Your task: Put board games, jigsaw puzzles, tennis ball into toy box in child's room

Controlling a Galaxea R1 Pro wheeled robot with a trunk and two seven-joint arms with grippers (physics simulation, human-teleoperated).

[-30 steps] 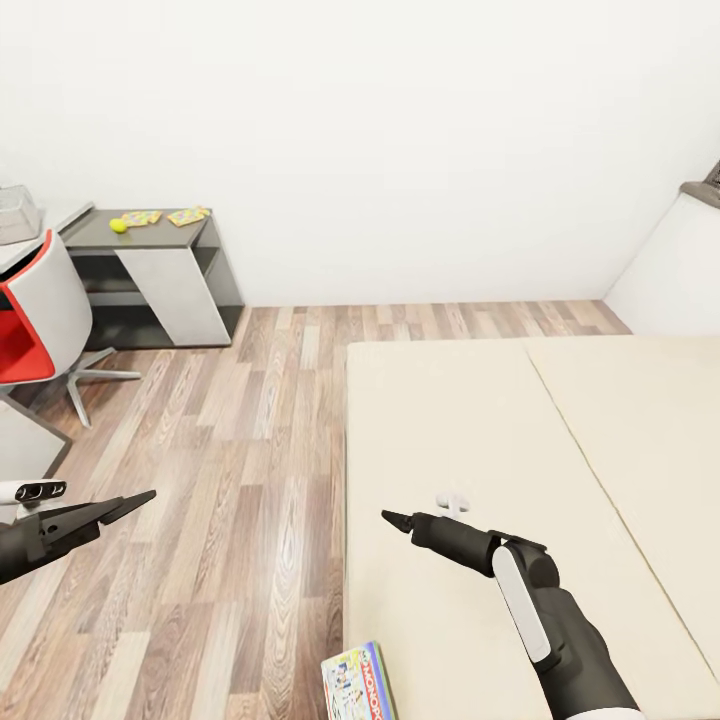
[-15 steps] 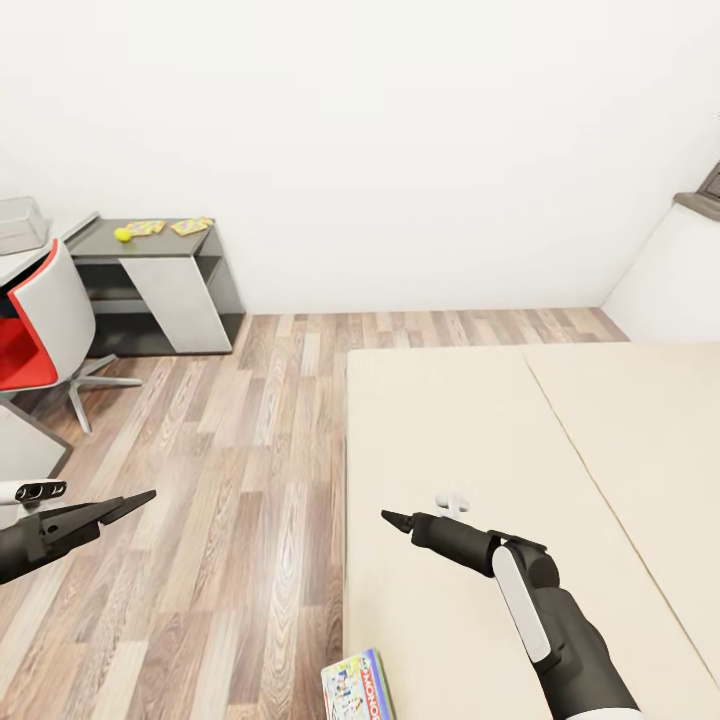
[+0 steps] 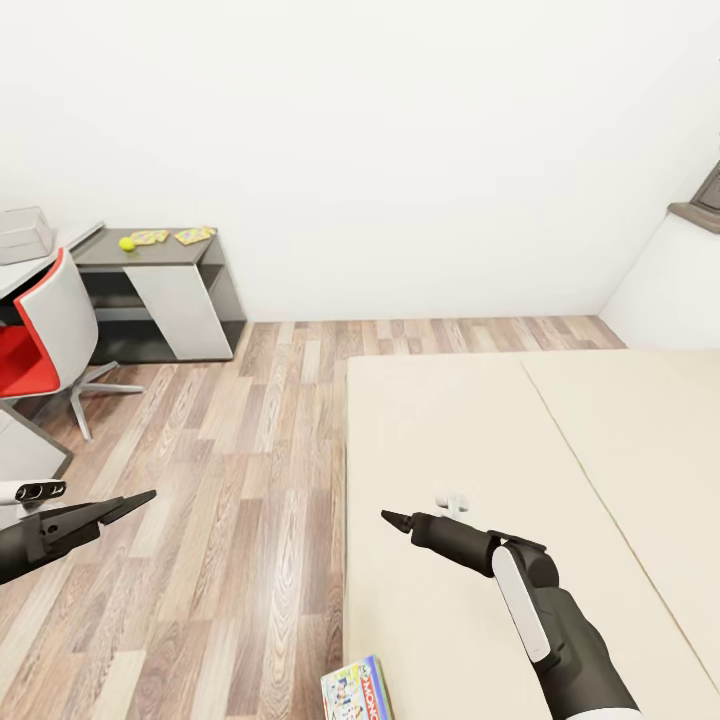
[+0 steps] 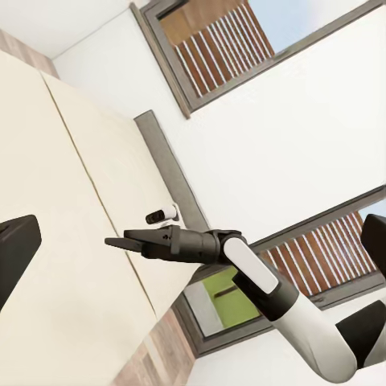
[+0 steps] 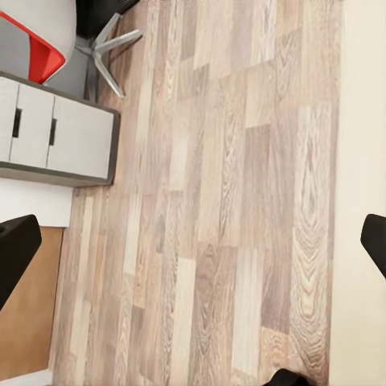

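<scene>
White walls and plank flooring frame a child's room, with the bed [image 3: 520, 480] filling the near right; one board game [image 3: 357, 688] lies at the bed's near left corner, partly cut off by the picture's edge; far left, a grey worktop [image 3: 150, 262] carries the tennis ball [image 3: 127, 243] and two flat colourful pieces, probably the jigsaw puzzles [image 3: 170, 236]; a clear container that may be the toy box [image 3: 25, 232] sits further left, behind a red chair [image 3: 35, 330]; the left gripper [image 3: 135, 498] and right gripper [image 3: 397, 519] hang empty, fingers spread wide open in the wrist views; nothing seems collected yet, so I judge this an approach step; next, lowering the right arm toward the board game seems sensible.
</scene>
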